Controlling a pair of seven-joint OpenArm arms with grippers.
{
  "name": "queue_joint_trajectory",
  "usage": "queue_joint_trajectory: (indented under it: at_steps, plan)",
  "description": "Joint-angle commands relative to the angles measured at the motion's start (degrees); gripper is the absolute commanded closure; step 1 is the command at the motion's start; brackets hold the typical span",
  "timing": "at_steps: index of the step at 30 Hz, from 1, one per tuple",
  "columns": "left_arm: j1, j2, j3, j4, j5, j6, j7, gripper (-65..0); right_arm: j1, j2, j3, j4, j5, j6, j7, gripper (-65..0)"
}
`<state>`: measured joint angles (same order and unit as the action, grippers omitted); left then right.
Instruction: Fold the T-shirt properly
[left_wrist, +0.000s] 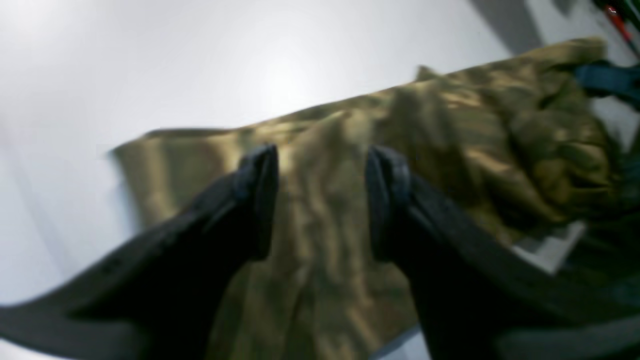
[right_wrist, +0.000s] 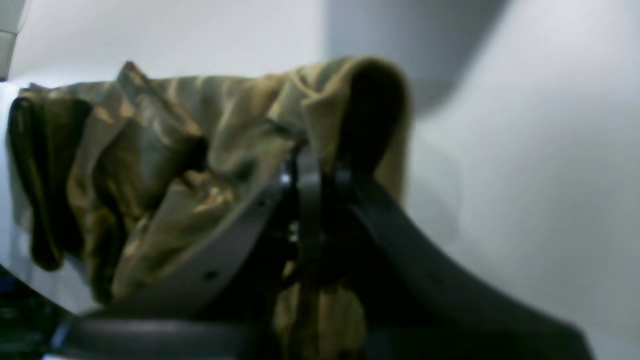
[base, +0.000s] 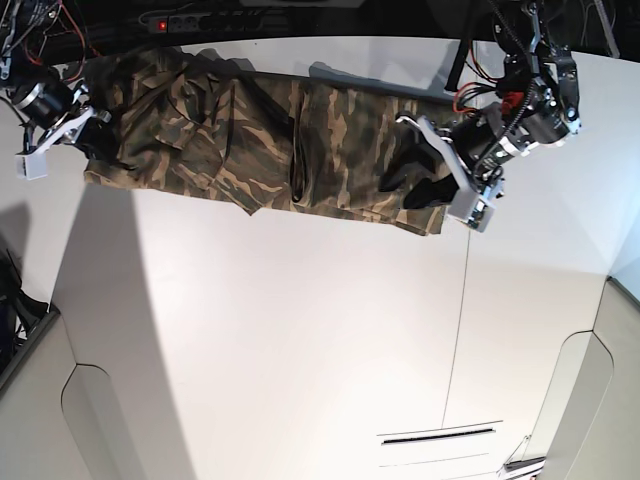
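The camouflage T-shirt (base: 250, 130) lies bunched in a long band across the far part of the white table (base: 300, 330). My right gripper (base: 92, 135) is at the shirt's left end. In the right wrist view this gripper (right_wrist: 315, 165) is shut on a fold of the T-shirt (right_wrist: 165, 150), whose cloth drapes over its fingers. My left gripper (base: 412, 175) hovers over the shirt's right end. In the left wrist view it (left_wrist: 322, 200) stands open, its two dark fingers (left_wrist: 257, 200) apart, with the T-shirt (left_wrist: 475, 130) beneath and beyond them.
A power strip (base: 185, 20) with a red light and loose cables lie behind the table's far edge. A dark gap (base: 20, 340) borders the table on the left. A narrow slot (base: 435, 436) is cut into the table at the near right.
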<state>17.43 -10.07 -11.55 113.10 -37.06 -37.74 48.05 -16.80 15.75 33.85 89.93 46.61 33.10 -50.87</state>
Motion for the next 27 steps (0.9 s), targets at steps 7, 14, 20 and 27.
queue_joint_trajectory:
  at_steps: [7,14,20,27]
  plan:
    - [-0.1,-0.4,-6.1,0.9,-1.1,-0.4,-1.1,-30.9,1.0,4.4,0.6,0.9,0.9,0.3,0.9,0.0]
    - [-0.1,-0.4,-6.0,0.9,-2.1,-0.4,-1.1,-30.9,1.0,4.1,0.6,0.9,-2.8,0.1,0.7,-44.1]
    - [-0.1,-0.4,-6.0,0.9,-2.1,-0.4,-1.1,-30.9,1.0,4.1,0.5,-2.6,-3.7,-0.1,0.7,-44.1]
    - [-0.1,-0.4,-6.0,0.9,-2.1,-0.4,-1.1,-30.9,0.7,4.1,0.3,-6.2,0.8,0.9,0.6,-44.0]
